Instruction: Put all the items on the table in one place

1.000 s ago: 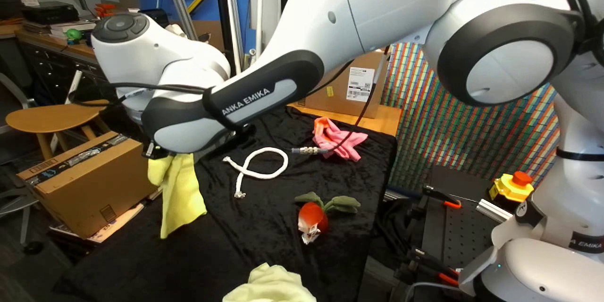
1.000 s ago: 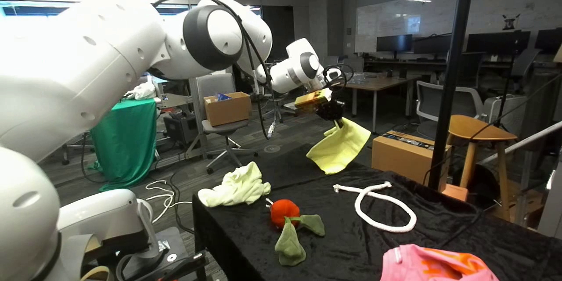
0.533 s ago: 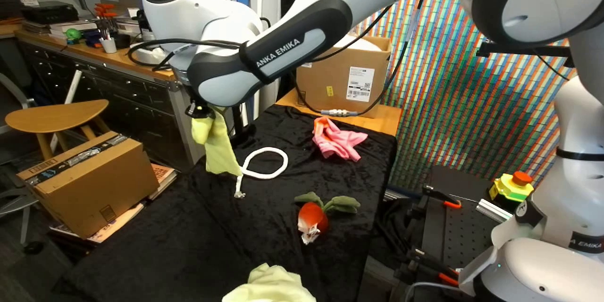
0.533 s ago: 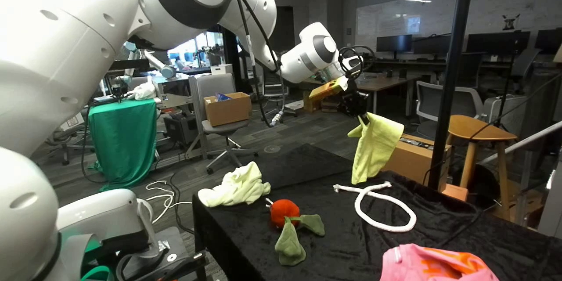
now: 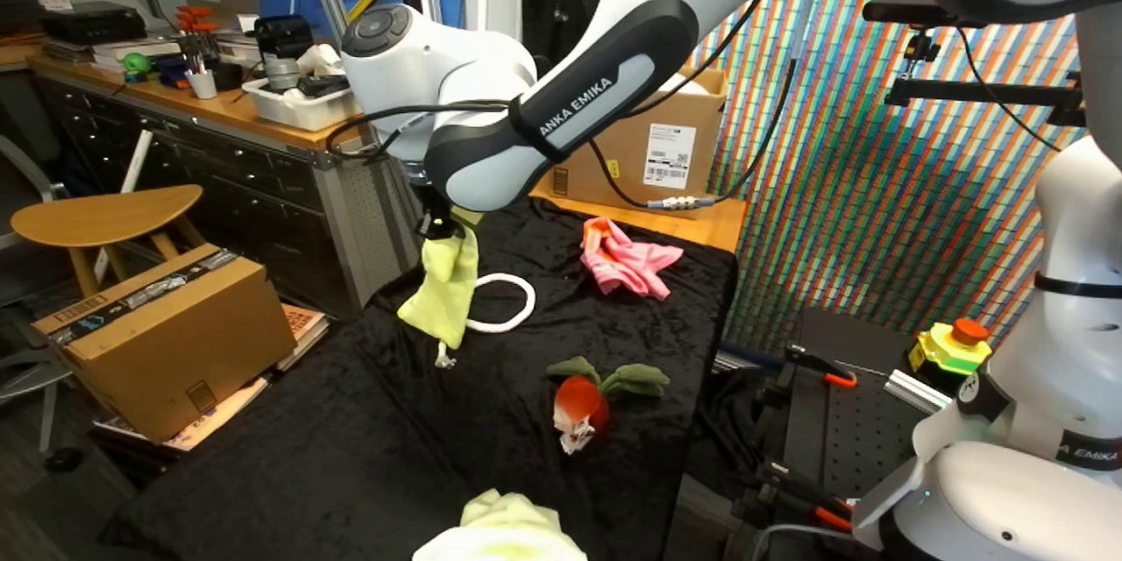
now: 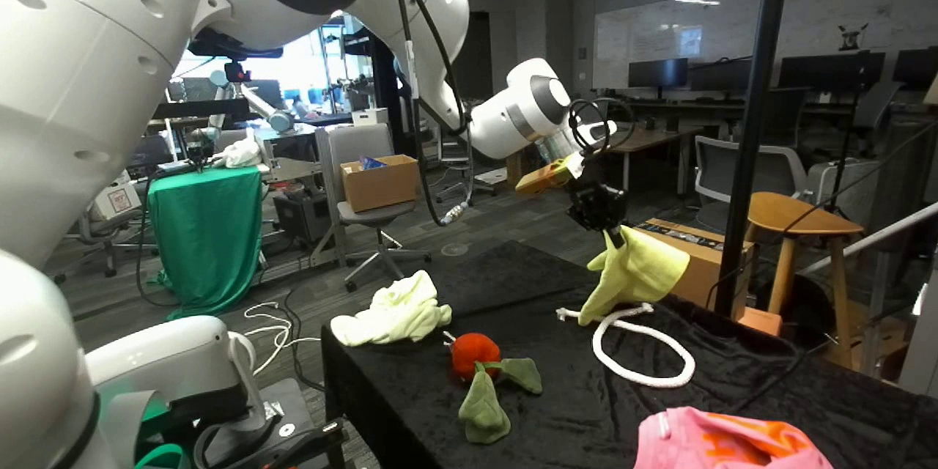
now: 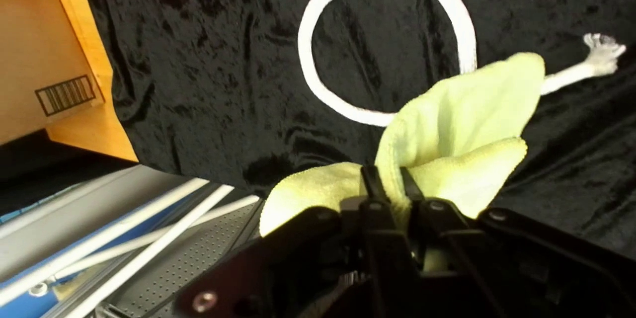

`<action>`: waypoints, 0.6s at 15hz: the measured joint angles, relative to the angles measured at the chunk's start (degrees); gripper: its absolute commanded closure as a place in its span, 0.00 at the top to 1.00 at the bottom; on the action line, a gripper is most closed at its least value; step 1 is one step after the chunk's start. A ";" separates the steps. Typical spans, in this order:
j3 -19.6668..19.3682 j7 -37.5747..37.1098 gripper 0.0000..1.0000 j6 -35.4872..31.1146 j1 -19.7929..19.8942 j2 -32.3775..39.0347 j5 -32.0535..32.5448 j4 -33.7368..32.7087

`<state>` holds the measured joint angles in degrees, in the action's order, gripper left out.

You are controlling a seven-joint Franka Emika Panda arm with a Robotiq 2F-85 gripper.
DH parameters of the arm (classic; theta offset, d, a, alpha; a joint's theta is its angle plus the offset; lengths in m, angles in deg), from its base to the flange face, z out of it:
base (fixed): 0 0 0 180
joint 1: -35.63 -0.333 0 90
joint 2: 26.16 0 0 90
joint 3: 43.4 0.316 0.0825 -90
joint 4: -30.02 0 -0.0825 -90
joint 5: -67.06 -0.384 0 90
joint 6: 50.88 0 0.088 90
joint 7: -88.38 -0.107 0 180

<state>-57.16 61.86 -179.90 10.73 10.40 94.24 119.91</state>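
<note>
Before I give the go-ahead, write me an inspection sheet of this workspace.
Surface: black cloth, wrinkled.
Job's things: yellow cloth, held; it partly hides the white rope in the wrist view, contact unclear. Pink cloth, red toy and pale cloth lie apart, not gathered.
Clutter: cardboard box beyond the black cloth's edge.
Gripper: closed, pinching a fold of the yellow cloth.
Cables: black cables along the arm; one hanging loop carries a connector.
Surroundings: stool, workbench, stop button near the arm's base.
</note>
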 measured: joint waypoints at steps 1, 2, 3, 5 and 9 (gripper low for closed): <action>0.10 -1.09 0.10 0.13 0.47 0.13 0.41 0.72; 0.17 -2.04 0.10 0.51 1.00 0.36 0.55 1.21; 0.20 -2.98 0.10 0.92 1.58 0.65 0.58 1.55; 0.21 -4.59 0.10 1.74 2.81 1.28 0.59 1.94; 0.62 -5.82 0.35 2.26 5.48 2.16 0.59 2.36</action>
<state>-56.55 56.04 -177.63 16.20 12.56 94.83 122.27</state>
